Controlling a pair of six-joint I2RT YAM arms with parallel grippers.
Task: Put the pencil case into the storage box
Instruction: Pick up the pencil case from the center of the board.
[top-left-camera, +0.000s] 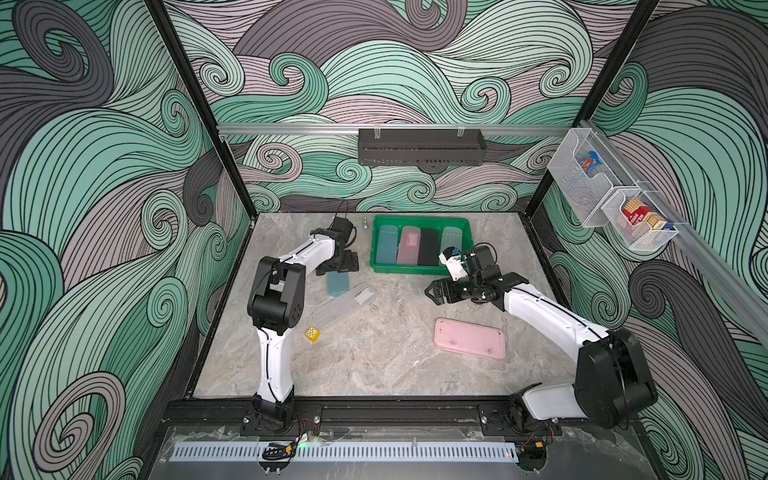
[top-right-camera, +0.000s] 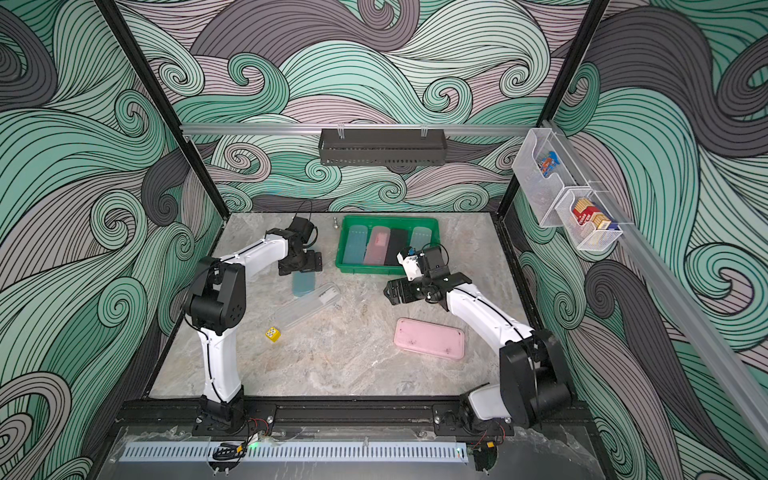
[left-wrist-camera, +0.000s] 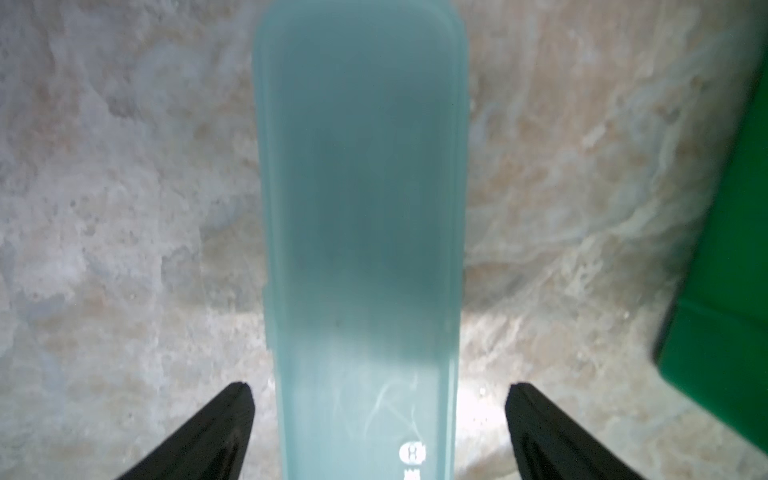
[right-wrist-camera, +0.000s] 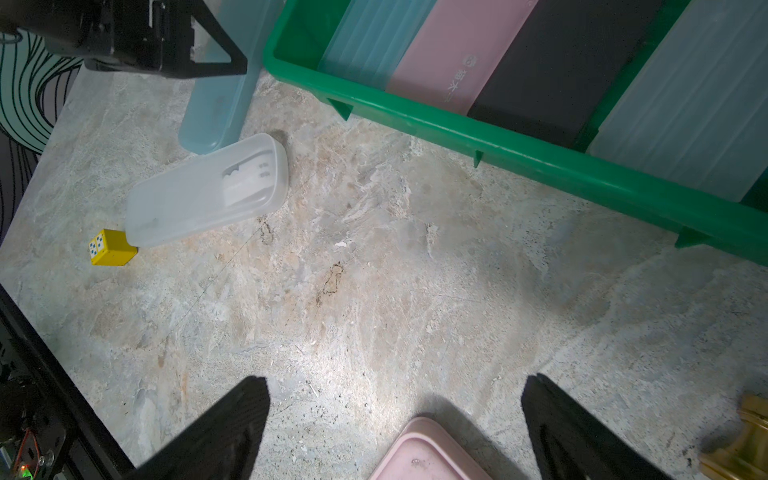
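The blue pencil case (left-wrist-camera: 357, 187) lies flat just beside the storage box (top-left-camera: 407, 269), outside it. The left gripper (left-wrist-camera: 378, 388) straddles it wide open, gripping nothing, likely aligning to pinch; right gripper (right-wrist-camera: 397, 381) open, empty.

Left tool (left-wrist-camera: 378, 386) and right tool (right-wrist-camera: 397, 379) both have jaws spread wide.
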